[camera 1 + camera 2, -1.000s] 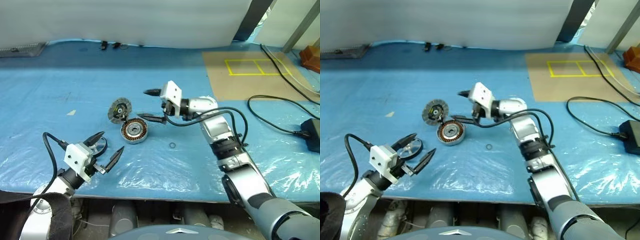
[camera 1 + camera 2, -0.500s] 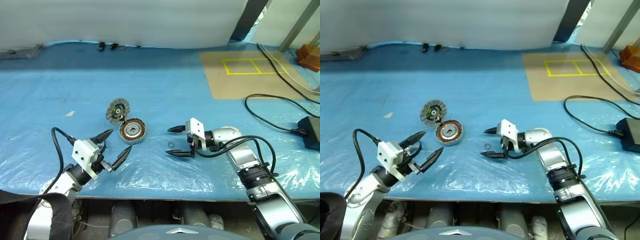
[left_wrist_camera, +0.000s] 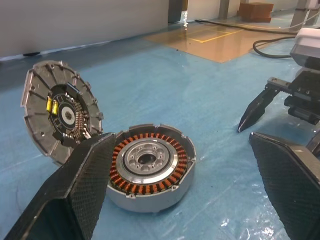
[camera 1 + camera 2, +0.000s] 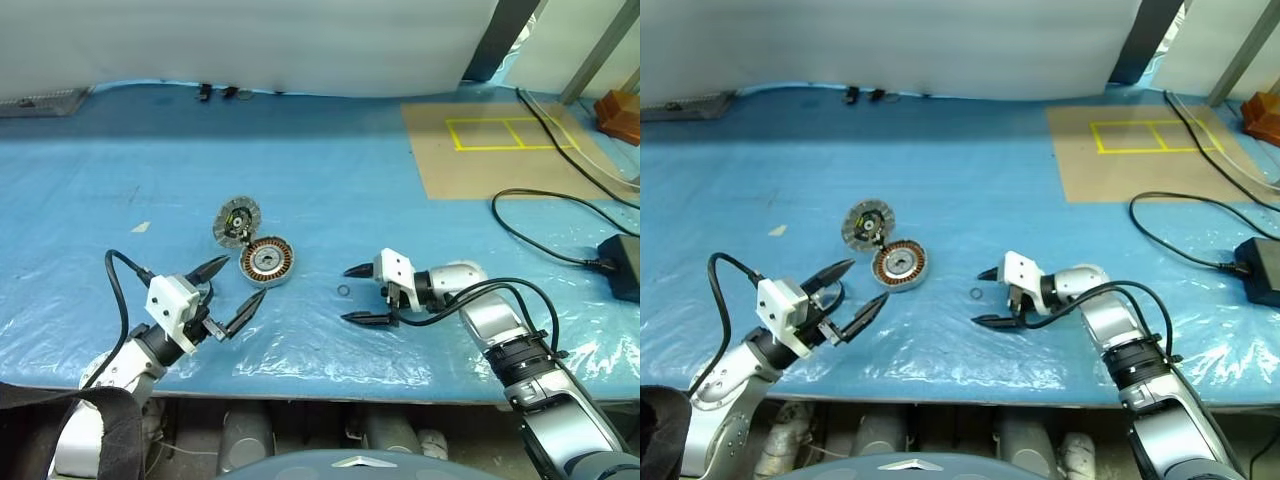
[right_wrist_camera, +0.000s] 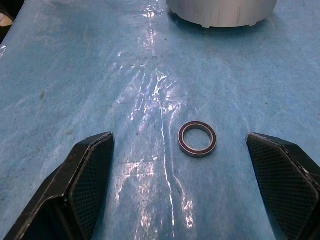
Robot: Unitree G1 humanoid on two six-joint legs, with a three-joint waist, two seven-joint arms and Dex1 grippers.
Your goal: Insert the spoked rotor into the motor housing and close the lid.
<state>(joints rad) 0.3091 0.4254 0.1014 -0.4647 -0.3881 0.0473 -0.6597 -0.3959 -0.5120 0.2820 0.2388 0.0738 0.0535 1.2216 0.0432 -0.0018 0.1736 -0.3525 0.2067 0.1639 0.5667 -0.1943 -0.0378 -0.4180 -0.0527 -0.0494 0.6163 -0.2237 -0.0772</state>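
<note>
The motor housing [image 4: 266, 263], a short silver cylinder with copper windings, lies on the blue sheet. The lid, a flat silver disc, stands tilted on edge against the housing's far left side. The spoked rotor lies by my left gripper. My left gripper [image 4: 243, 280] is open, well above the sheet just left of and nearer than the housing, pointing at it. My right gripper [image 4: 347, 294] is open to the right of the housing, its fingertips on either side of a small dark ring [image 5: 197, 139] on the sheet. Neither gripper holds anything.
A brown board with yellow tape [image 4: 490, 150] lies at the back right. Black cables [image 4: 545, 215] run to a power brick [image 4: 622, 268] at the right edge. A white scrap [image 4: 142, 226] lies left of the lid. The table's front edge is close below both grippers.
My right gripper came down and to the right, from above the housing to the sheet around the small ring. The left gripper has stayed nearly in place.
</note>
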